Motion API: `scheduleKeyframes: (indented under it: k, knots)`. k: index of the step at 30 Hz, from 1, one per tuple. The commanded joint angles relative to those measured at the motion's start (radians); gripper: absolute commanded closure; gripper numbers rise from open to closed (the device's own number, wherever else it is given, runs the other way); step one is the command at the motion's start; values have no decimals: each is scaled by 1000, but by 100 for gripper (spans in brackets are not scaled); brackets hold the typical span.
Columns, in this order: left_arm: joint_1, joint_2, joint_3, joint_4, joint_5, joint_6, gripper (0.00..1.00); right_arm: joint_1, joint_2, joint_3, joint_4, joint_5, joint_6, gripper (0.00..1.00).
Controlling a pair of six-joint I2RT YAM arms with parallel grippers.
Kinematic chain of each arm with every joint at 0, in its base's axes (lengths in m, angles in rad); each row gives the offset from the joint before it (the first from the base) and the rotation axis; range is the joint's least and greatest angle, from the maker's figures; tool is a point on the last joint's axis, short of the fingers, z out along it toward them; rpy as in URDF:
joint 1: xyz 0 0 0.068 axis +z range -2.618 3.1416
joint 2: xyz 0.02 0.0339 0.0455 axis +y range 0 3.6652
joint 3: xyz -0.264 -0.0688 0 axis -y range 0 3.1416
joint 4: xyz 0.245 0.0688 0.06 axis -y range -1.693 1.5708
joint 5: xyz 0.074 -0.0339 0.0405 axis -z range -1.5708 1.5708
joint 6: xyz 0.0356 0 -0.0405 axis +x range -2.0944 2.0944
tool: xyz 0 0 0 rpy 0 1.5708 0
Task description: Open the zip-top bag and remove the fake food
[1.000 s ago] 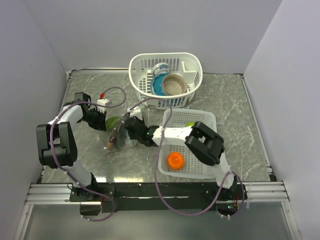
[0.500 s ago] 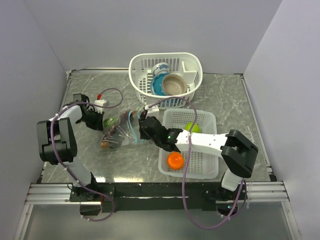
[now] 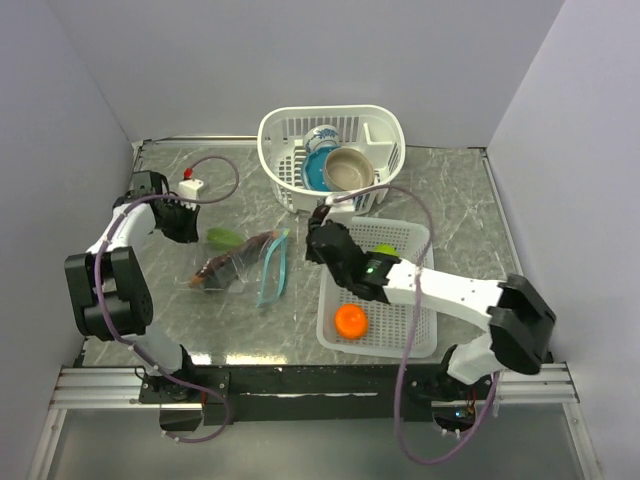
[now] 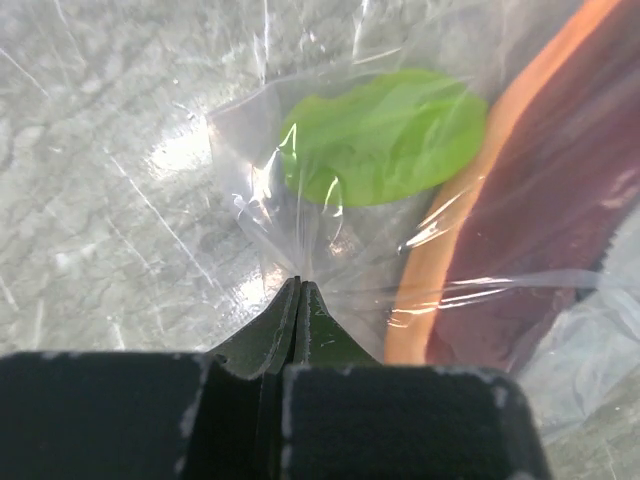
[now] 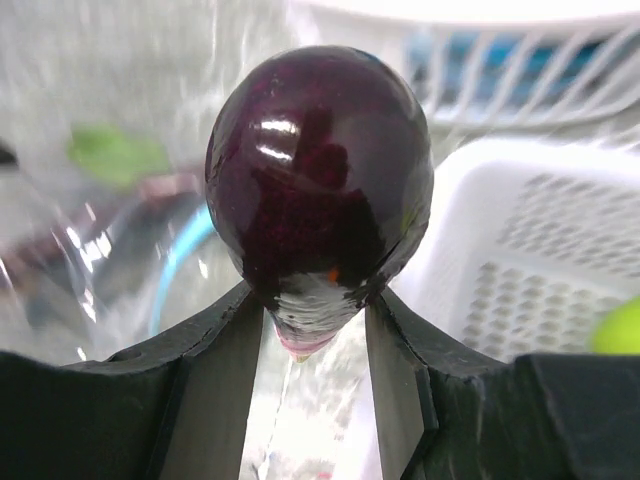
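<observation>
Top external view: the zip-top bag (image 3: 238, 266) lay flat on the marble table (image 3: 470, 200), left of centre, its teal zip strip (image 3: 272, 268) on the side facing the white mesh tray (image 3: 395, 340). The strip showed as a narrow loop. The left gripper (image 3: 186, 222) sat at the bag's far-left corner. In the left wrist view its fingers (image 4: 298, 305) were pressed together, pinching a fold of the clear plastic. Inside the bag were a flat green piece (image 4: 385, 135) and the long reddish-orange piece (image 4: 470, 200).

The right gripper (image 3: 318, 238) hung between bag and tray, just beside the tray's far-left corner. In the right wrist view it was clamped on the dark purple aubergine (image 5: 320, 170), one finger on each side, with the blurred strip behind at left.

The orange ball (image 3: 350, 320) and green round fruit (image 3: 384, 250) lay in the tray, well apart. Behind it, a white basket (image 3: 285, 135) held a blue bowl (image 3: 315, 172) and a tan bowl (image 3: 348, 168).
</observation>
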Motion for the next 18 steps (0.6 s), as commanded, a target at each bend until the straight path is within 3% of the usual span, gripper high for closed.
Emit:
scheduleKeyframes:
  k: [1,6,8,9,10,11,12,13,14,17,18]
  knots:
    - [4,-56,65,-52,28,-19,99,-52,-135,-16,-60,258,33,91]
    - [2,-110,129,-98,111,-36,99,-61,-278,-113,-231,394,148,87]
    - [2,-110,121,-69,111,-42,94,-63,-301,-159,-281,377,191,63]
    - [4,-101,100,-48,89,-59,79,-61,-312,-167,-300,371,205,54]
    - [4,-93,88,-19,73,-66,73,-60,-312,-177,-306,360,210,34]
    - [4,-66,68,24,53,-74,68,-60,-313,-179,-314,342,216,23]
    - [2,-50,63,43,23,-86,48,-60,-318,-180,-314,336,218,14]
    - [4,-33,60,61,6,-91,35,-60,-321,-184,-308,325,212,0]
    - [4,-7,57,89,-4,-99,29,-58,-327,-190,-279,310,199,0]
    - [5,48,84,95,10,-96,26,-58,-344,-199,-234,294,178,0]
    - [5,63,92,100,13,-97,14,-57,-344,-199,-226,284,173,0]
